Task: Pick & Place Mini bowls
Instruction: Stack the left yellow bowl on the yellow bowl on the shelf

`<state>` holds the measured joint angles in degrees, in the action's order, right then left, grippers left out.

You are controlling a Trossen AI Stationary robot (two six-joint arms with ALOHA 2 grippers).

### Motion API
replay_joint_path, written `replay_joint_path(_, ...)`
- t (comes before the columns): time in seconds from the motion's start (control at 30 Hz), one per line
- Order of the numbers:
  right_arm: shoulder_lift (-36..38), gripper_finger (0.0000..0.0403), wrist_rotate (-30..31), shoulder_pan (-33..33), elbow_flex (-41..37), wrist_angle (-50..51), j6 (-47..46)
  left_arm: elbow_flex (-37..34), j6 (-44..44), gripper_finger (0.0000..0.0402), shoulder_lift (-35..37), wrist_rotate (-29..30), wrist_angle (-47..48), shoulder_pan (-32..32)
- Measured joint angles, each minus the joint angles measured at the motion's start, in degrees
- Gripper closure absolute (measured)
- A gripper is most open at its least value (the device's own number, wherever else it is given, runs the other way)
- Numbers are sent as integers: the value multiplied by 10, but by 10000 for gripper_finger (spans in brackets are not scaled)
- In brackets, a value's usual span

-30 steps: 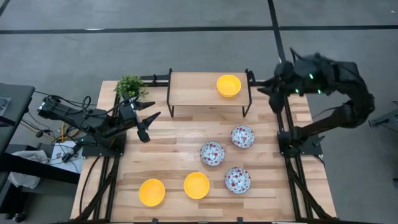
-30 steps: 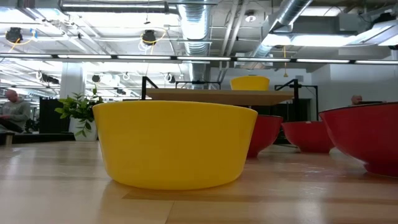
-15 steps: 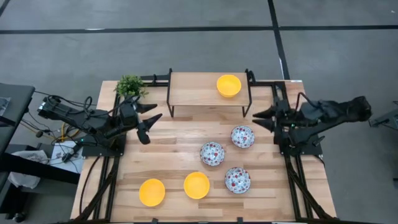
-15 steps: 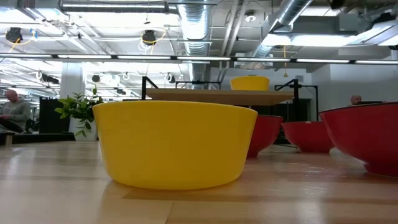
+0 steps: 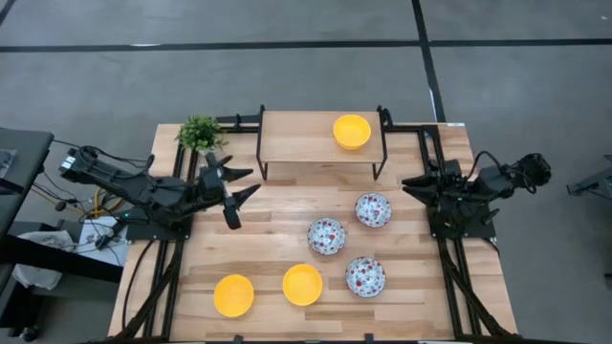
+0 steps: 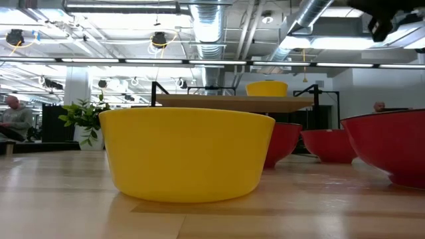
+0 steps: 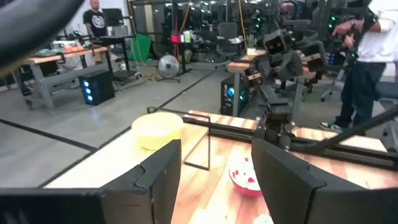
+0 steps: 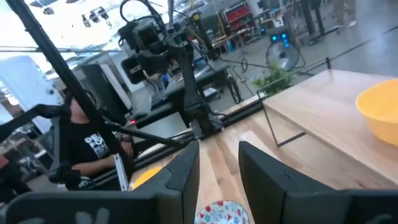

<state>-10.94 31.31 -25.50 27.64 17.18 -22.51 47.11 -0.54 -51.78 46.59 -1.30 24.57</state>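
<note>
From above: one yellow bowl (image 5: 352, 131) on the raised shelf (image 5: 296, 139); two yellow bowls (image 5: 233, 295) and three speckled bowls (image 5: 326, 236) on the table (image 5: 268, 220). Left gripper (image 5: 237, 196) — jaws apart — hovers empty near the plant (image 5: 200, 132). Right gripper (image 5: 413, 182) sits at the right edge, jaws apart.

Low view: a yellow bowl fills the foreground.

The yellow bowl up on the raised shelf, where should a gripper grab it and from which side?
Grip the yellow bowl by its thin rim, one finger inside and one outside, coming straight down from above. It sits upright and open on the raised shelf, with nothing over it. The right gripper is probably nearer.
</note>
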Motion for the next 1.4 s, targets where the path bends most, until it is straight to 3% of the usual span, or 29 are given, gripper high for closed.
replay_joint_path(0.23, 35, 302, 6, -4, -26, -6, 0, 0, 87, 206, -35, -15, 51, 30)
replay_joint_path(0.57, 40, 302, 4, -4, -26, 5, 36, 0, 389, 206, -71, -252, 232, 33)
replay_joint_path(0.8, 40, 302, 4, -4, -26, 9, 46, 0, 590, 206, -102, -376, 352, 50)
replay_joint_path(1.1, 40, 302, 2, -4, -26, 10, 51, 0, 906, 206, -103, -422, 469, 143)
replay_joint_path(1.4, 40, 302, 2, -4, -26, 8, 51, 0, 972, 206, -140, -417, 463, 232)
